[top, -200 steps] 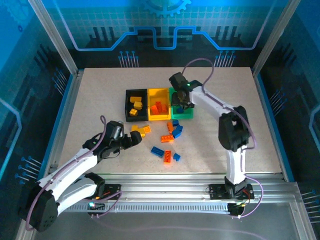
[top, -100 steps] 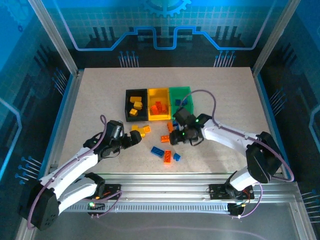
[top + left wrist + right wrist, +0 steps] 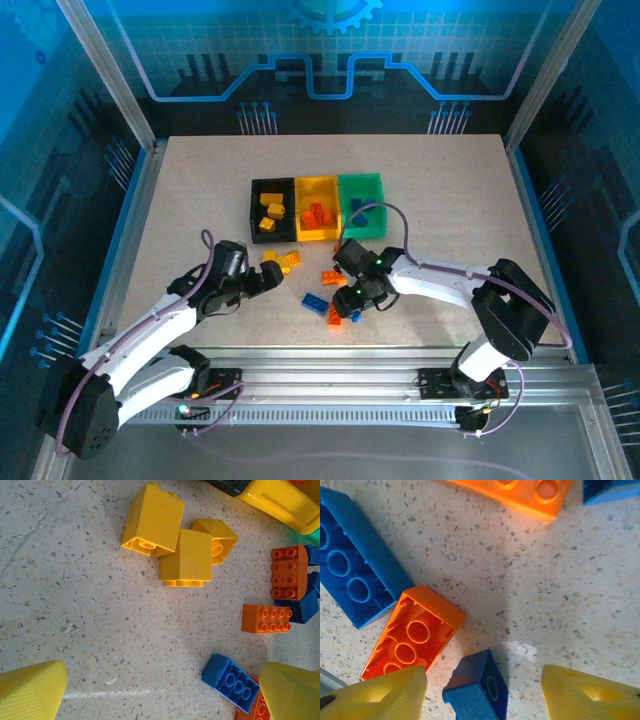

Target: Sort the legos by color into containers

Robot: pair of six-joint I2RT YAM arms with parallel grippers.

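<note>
Three containers stand in a row: a black bin [image 3: 256,212] with yellow legos, a yellow bin [image 3: 317,185] with orange-red ones, and a green bin [image 3: 361,183] with blue ones. Loose legos lie in front of them. My right gripper [image 3: 482,695] is open and low over the table, and a small dark-blue brick [image 3: 477,687] lies between its fingers with a gap on each side. Beside it are an upturned orange brick [image 3: 412,635] and a long blue brick [image 3: 355,577]. My left gripper [image 3: 160,692] is open over bare table, short of three yellow bricks [image 3: 187,557].
Near the right gripper lie two orange bricks [image 3: 266,618], a blue brick [image 3: 231,681] and a darker blue one [image 3: 305,605]. The table [image 3: 200,200] is bare to the left and right of the bins. A metal rail [image 3: 400,355] runs along the near edge.
My right arm has swung from over the green bin down to the loose bricks at the front, and its fingers now straddle a small blue brick. The left arm has not moved.
</note>
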